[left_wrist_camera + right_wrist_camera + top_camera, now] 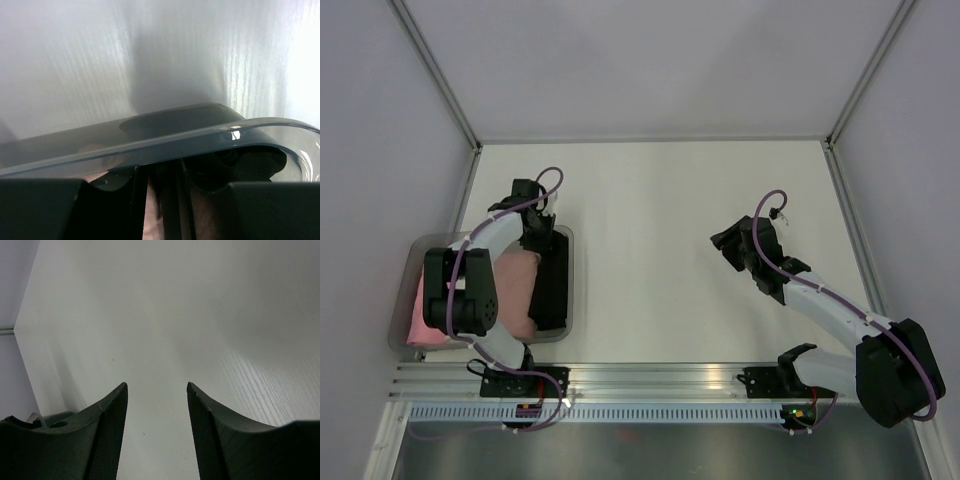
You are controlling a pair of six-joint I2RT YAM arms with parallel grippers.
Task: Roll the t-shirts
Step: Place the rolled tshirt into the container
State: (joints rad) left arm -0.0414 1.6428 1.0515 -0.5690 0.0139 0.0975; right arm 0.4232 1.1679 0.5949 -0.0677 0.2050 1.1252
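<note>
T-shirts (525,285) sit on the left side of the table (660,200), packed inside a clear tub (570,238) near the left arm's base. You see three of them from the top view. The black t-shirt (552,285) lies along the tub's right side. A pink t-shirt (512,290) is touching it on the left, and another pink one shows at the tub's left end past the arm.

The left end effector (537,228) is over the far end of the tub, above the far edge of the black t-shirt. On the left wrist camera the tub's rim runs across the frame, with black cloth just under it on the right and pinkish cloth low in the middle. The dark fingers crowd the bottom of that view. You cannot tell whether they are apart, together or clamped on cloth.

The right end effector (725,245) hangs over bare table right of centre, well apart from the tub. Its wrist camera shows both fingers (107,432) spread wide, with only white table between them and nothing held.
</note>
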